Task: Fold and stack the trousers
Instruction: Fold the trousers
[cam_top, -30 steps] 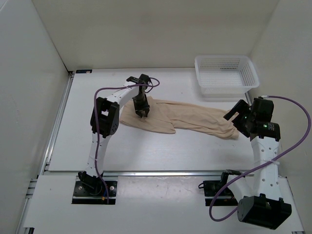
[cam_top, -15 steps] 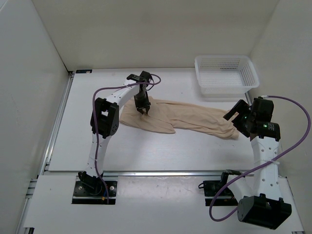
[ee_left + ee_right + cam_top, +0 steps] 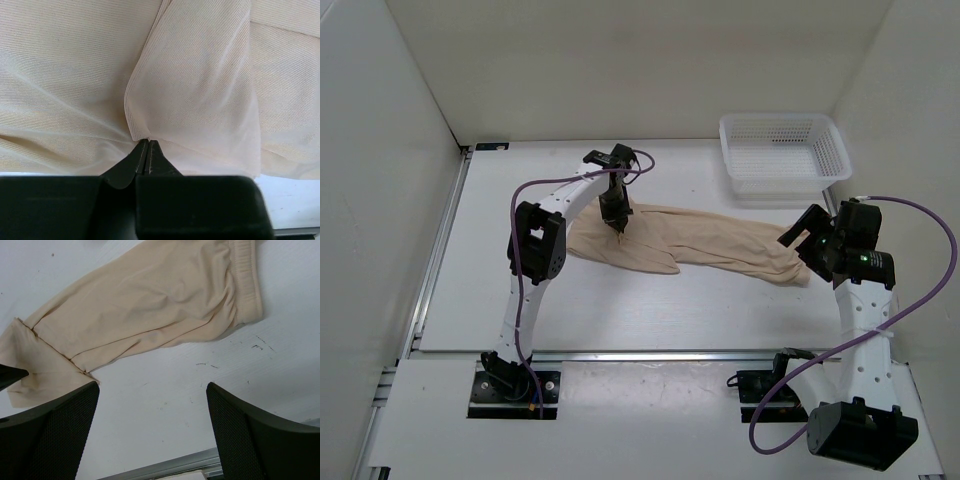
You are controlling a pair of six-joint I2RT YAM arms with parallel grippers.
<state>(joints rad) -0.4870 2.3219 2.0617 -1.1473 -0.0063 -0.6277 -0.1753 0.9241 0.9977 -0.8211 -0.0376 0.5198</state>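
left gripper (image 3: pixel 148 144) pinching trousers (image 3: pixel 195 90) (beige)

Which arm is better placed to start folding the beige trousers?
Left, probably: the left arm's fingers are pinched shut on a ridge of the thin beige fabric trousers, while the right arm's fingers hang open and empty near the waistband.

Bare white desk (image 3: pixel 620 310) runs between the beige trousers (image 3: pixel 720 240) and the arm bases. The trousers lie across the middle, with the left claw (image 3: pixel 148 145) pinching their fabric there. A white mesh basket (image 3: pixel 783 155) fills the far right corner, and white walls (image 3: pixel 380 200) enclose the left, right and far sides
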